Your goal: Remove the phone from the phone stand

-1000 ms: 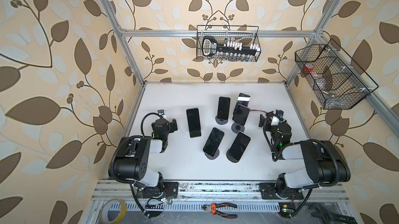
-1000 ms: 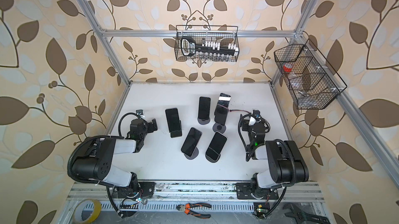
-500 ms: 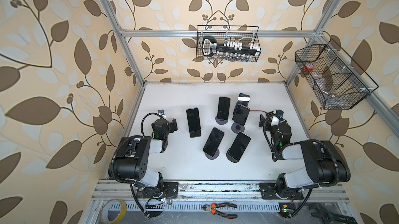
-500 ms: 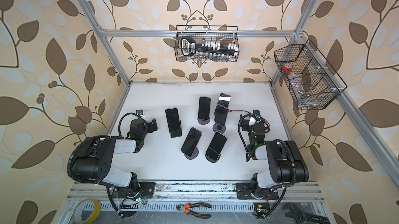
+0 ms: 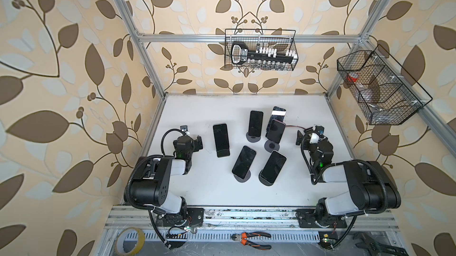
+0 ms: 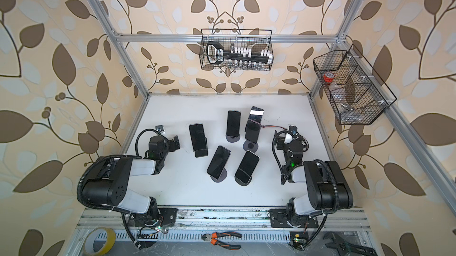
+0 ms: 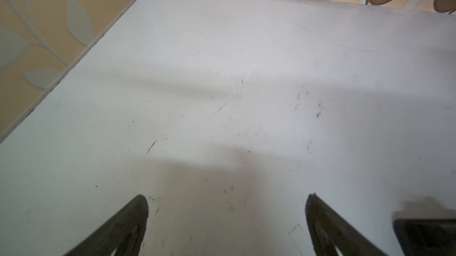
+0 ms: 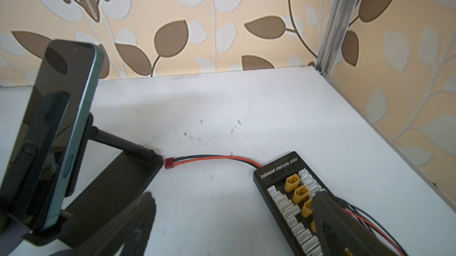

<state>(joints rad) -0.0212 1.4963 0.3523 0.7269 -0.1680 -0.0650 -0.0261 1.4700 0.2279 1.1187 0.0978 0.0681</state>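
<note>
Phones (image 5: 220, 136), six by count, are propped at a tilt on phone stands (image 5: 254, 136) in a cluster at the middle of the white table (image 5: 197, 109), as seen in both top views. One is set to the left, two are placed side by side nearer the front, and three are grouped farther back, the farthest partly hidden behind another. Round bases are made out under four of them.

Two black arms are folded low at the near corners, the left arm (image 5: 153, 180) and the right arm (image 5: 365, 188). Two wire baskets are hung above, one on the far wall (image 5: 260, 49) and one on the right wall (image 5: 380, 89).

The left gripper (image 7: 227, 207) is held low over bare table with its fingers spread wide, nothing between them, near the leftmost phone but apart from it. The right gripper (image 8: 234, 203) is likewise spread wide and empty, with a green-edged phone (image 8: 49, 131) just beside it. One of its fingers (image 8: 328, 215) is seen over one black charging board (image 8: 278, 175), from which one red-and-black lead (image 8: 214, 157) is run to a red plug.

One tape roll (image 5: 130, 238) and one pair of pliers (image 5: 251, 238) are laid on the near rail.
</note>
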